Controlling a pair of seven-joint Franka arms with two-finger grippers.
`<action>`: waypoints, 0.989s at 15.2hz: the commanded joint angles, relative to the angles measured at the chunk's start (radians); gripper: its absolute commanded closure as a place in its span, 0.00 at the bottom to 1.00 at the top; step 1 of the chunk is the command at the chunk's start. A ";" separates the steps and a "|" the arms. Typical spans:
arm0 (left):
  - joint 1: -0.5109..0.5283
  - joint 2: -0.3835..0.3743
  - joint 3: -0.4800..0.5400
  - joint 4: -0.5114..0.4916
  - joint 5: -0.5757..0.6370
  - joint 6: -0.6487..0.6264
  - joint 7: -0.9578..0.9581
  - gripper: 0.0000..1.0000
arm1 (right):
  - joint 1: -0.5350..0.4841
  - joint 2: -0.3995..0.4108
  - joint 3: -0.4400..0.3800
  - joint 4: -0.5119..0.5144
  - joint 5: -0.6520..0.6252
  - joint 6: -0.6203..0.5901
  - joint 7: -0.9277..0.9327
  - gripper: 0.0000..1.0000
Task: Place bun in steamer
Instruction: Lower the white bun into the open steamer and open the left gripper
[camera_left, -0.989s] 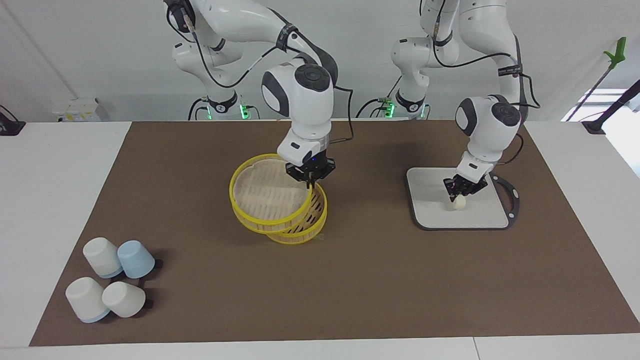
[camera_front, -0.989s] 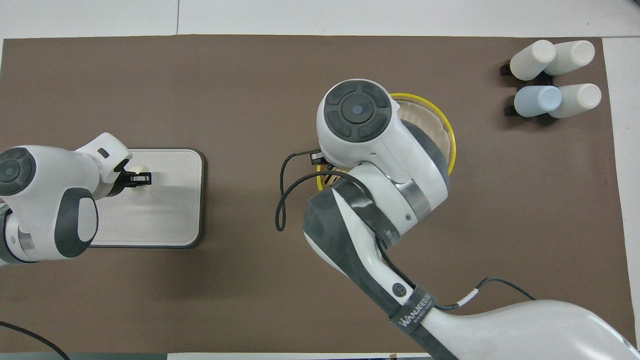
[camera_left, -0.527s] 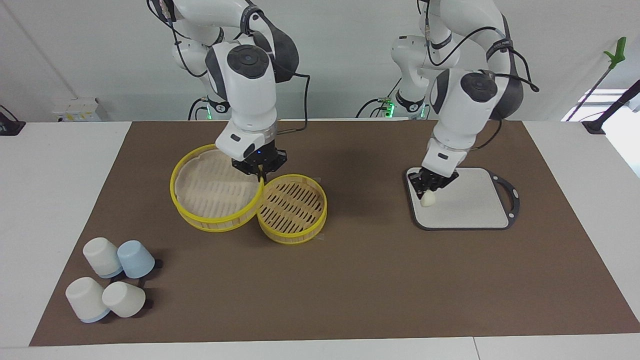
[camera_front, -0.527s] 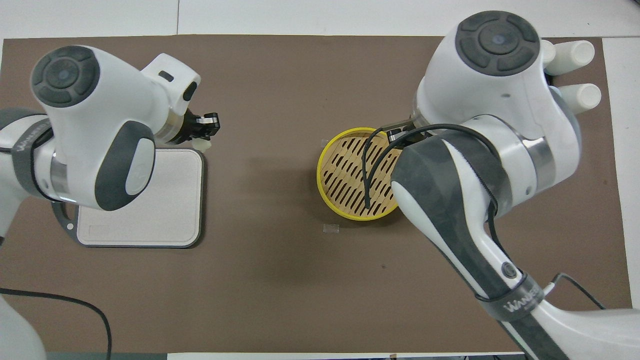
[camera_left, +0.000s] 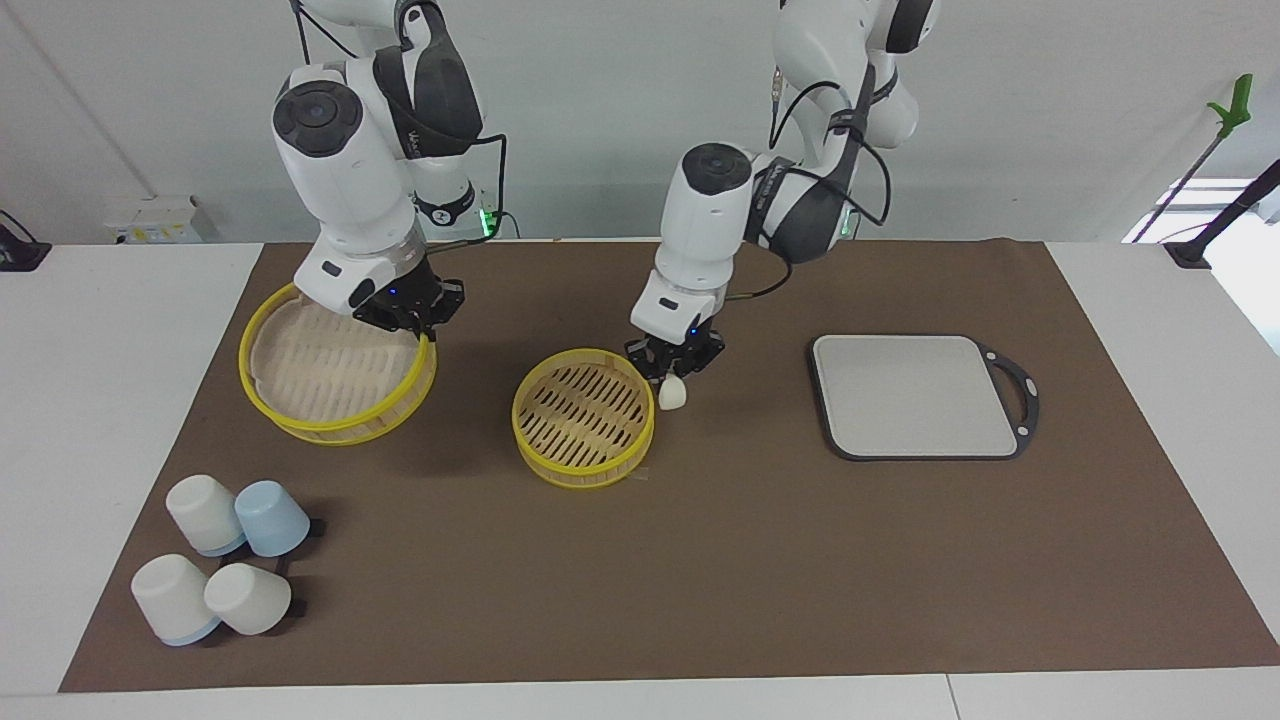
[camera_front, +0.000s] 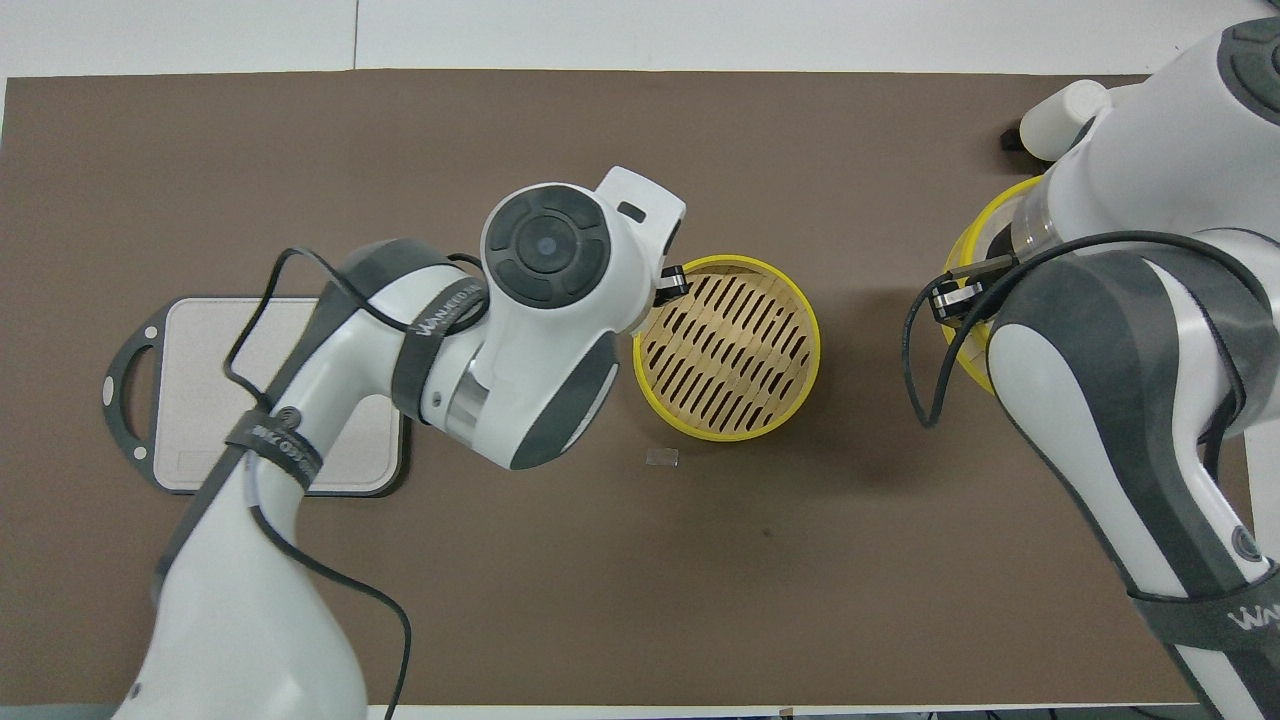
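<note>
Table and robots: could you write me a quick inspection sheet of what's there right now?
Surface: brown mat on a white table.
Job's things: bun in the left gripper, beside the rim of the open steamer, not yet in it. Lid held by the right gripper, toward the right arm's end.
Clutter: tray toward the left arm's end; four upturned cups at the right arm's end, farthest from the robots.
Grippers: left shut on the bun; right shut on the lid's rim.
Cables: black cables looped along both arms.
Surroundings: white wall; green-tipped pole.
</note>
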 joint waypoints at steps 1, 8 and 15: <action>-0.074 0.159 0.023 0.115 0.038 0.074 -0.085 0.79 | -0.012 -0.060 0.011 -0.106 0.017 0.065 -0.018 1.00; -0.137 0.251 0.029 0.096 0.115 0.183 -0.134 0.78 | -0.006 -0.105 0.011 -0.206 0.017 0.146 -0.010 1.00; -0.122 0.185 0.026 0.096 0.112 0.092 -0.125 0.00 | 0.000 -0.100 0.011 -0.194 0.018 0.143 -0.004 1.00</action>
